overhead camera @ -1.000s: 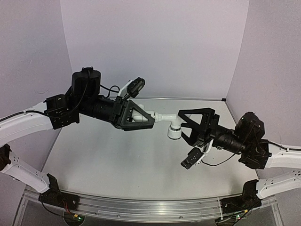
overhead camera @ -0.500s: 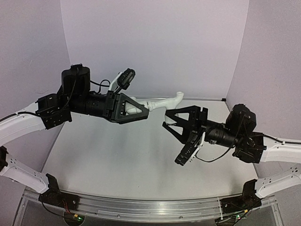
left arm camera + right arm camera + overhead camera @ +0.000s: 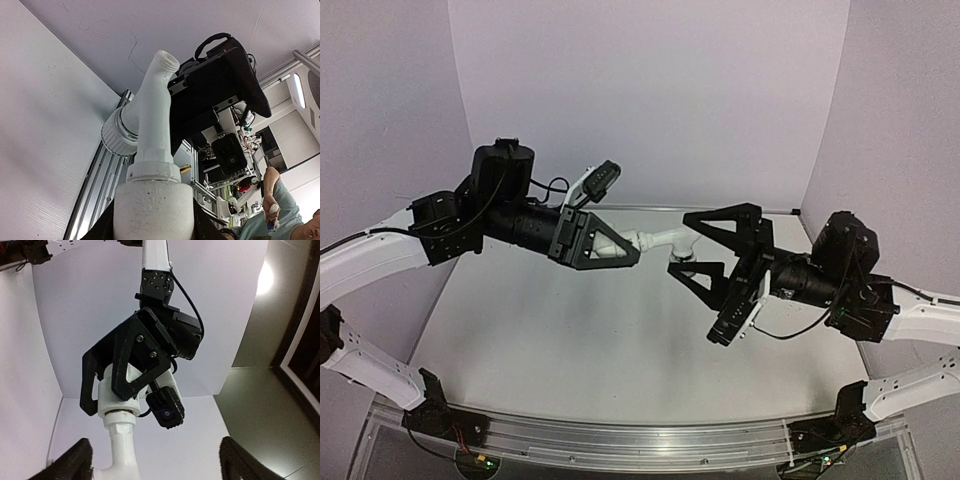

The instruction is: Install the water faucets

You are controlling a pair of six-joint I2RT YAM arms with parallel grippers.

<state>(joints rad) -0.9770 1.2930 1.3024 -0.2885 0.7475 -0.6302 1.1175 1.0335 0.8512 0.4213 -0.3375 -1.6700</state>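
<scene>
The water faucet (image 3: 660, 240) is a white tap held level in mid-air, its base set into a short white cylindrical fitting (image 3: 611, 249). My left gripper (image 3: 610, 252) is shut on that fitting. In the left wrist view the fitting (image 3: 152, 210) fills the bottom, with the ribbed knob (image 3: 117, 136) to the left and the bent spout (image 3: 166, 62) on top. My right gripper (image 3: 678, 245) stands wide open around the tap's knob end, one finger above and one below. From the right wrist, the tap (image 3: 122, 450) rises between my fingertips (image 3: 75, 460), close to the left one.
The white table (image 3: 570, 330) lies well below both arms, with lavender walls (image 3: 650, 90) behind and at the sides. The left wrist camera (image 3: 165, 407) hangs beside the fitting. An aluminium rail (image 3: 620, 435) runs along the near edge.
The right gripper tipped the tap's spout upward half a second ago and it is now back level. The right gripper narrowed, drew back, then reopened wide and turned around the tap's end.
</scene>
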